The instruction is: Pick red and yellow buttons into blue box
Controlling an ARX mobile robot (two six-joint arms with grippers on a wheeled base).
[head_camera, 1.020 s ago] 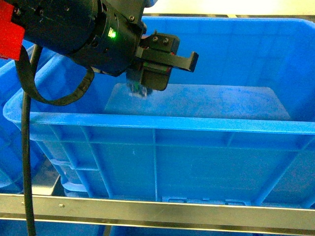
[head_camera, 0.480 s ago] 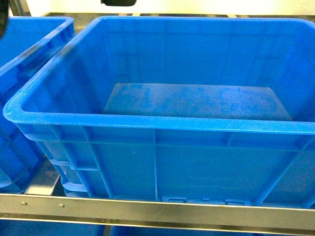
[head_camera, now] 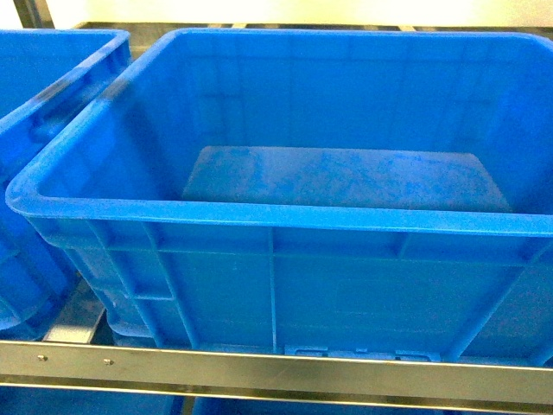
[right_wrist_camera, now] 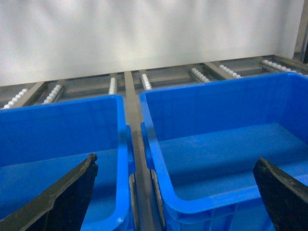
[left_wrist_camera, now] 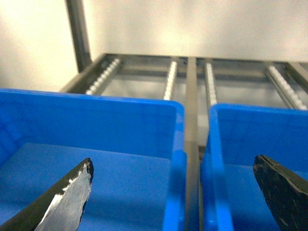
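Two dark, pointed fingertips (left_wrist_camera: 67, 202) of the left gripper (left_wrist_camera: 175, 199) are seen at the bottom corners of the left wrist view, spread wide apart with nothing between them; the left tip is worn to a pale grey along its inner face, the other is matte black and rough-edged. The right gripper (right_wrist_camera: 178, 197) is likewise held released, its two black wedge-shaped tips at opposite lower corners of its own view, nothing gripped.

Below and ahead of both grippers, two blue plastic crates are seen side by side, their rounded corners nearly touching across a narrow gap. The blue box (head_camera: 259, 216) fills the head view: deep, rectangular, with a thick rolled rim, vertical ribs moulded into the outer wall, and a flat floor scuffed to a chalky pale blue. In the right wrist view it is taken to be the crate on the right (right_wrist_camera: 226, 199). The neighbouring crate (head_camera: 52, 95) is seen at the left edge.

The red and yellow buttons cannot be found in any view; the visible floor of the blue box shows only scuffing.

The crates are carried on a metal roller rack (left_wrist_camera: 171, 79), with rows of small white rollers between grey rails. A brushed metal front rail (head_camera: 259, 372) with small screws is crossed below the box. No lettering can be read.
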